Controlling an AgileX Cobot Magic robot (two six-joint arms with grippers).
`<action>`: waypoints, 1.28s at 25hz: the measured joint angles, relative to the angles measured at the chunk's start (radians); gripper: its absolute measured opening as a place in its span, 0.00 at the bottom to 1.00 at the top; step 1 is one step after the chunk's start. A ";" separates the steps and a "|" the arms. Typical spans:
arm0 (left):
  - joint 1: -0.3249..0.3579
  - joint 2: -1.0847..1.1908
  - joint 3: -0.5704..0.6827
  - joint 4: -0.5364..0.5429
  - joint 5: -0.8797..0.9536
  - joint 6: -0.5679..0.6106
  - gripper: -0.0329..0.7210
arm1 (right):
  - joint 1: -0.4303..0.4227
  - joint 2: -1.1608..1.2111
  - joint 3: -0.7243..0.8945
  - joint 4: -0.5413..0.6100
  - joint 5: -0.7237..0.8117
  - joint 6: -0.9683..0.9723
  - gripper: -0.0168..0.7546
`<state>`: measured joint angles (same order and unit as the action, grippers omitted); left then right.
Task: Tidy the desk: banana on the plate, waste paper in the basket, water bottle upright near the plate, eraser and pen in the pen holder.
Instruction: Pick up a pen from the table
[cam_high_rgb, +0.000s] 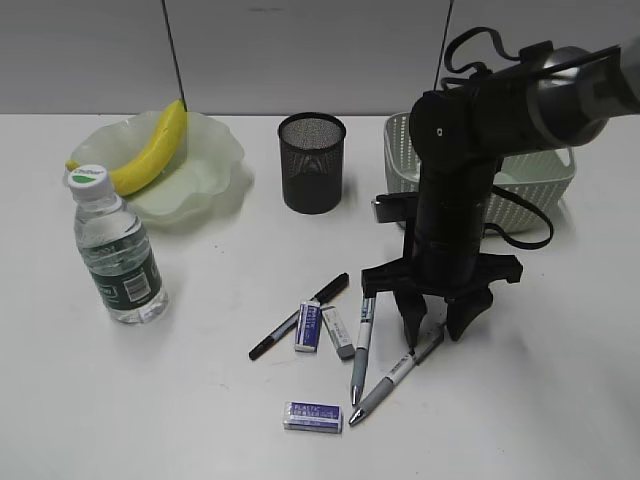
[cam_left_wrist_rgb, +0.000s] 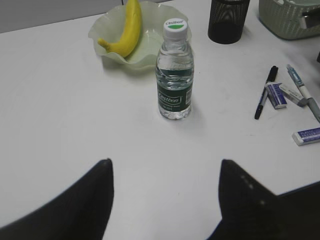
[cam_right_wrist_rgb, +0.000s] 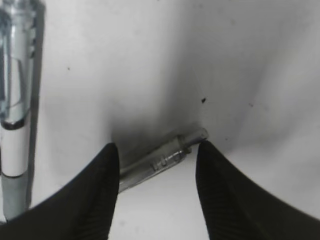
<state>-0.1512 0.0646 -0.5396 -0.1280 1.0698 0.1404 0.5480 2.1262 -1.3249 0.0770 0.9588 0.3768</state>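
Spread jaws on the right gripper (cam_high_rgb: 437, 322) straddle the upper end of a clear-barrelled pen (cam_right_wrist_rgb: 162, 157) lying flat on the desk (cam_high_rgb: 560, 400); in the right wrist view both dark fingertips (cam_right_wrist_rgb: 102, 172) stand on either side of the pen's barrel, close to it, and whether they actually touch it cannot be told. That pen has a translucent body with a grey grip and lies at a slant, its tip pointing toward a white eraser (cam_high_rgb: 313, 416). Just beside it lies a second clear pen (cam_high_rgb: 361, 348), then two more erasers (cam_high_rgb: 308, 326) and a black pen (cam_high_rgb: 300, 316). The left gripper (cam_left_wrist_rgb: 165, 200) hangs over bare desk with its jaws wide apart and nothing between them. The water bottle (cam_left_wrist_rgb: 174, 75) stands upright just beside the plate (cam_high_rgb: 215, 160), where the banana (cam_high_rgb: 155, 150) lies. The pen holder (cam_high_rgb: 311, 162) stands between the plate and the basket (cam_high_rgb: 545, 175).
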 joint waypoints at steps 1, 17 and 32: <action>0.000 0.000 0.000 0.000 0.000 0.000 0.69 | 0.000 0.000 0.000 0.006 0.005 -0.001 0.53; 0.000 0.000 0.000 0.000 0.000 0.000 0.68 | 0.000 -0.122 0.001 0.072 0.164 0.000 0.72; 0.000 0.000 0.000 0.000 0.000 0.000 0.68 | 0.000 -0.143 0.160 0.248 0.049 0.201 0.79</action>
<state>-0.1512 0.0646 -0.5396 -0.1280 1.0698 0.1404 0.5480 1.9830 -1.1647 0.3254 1.0078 0.5776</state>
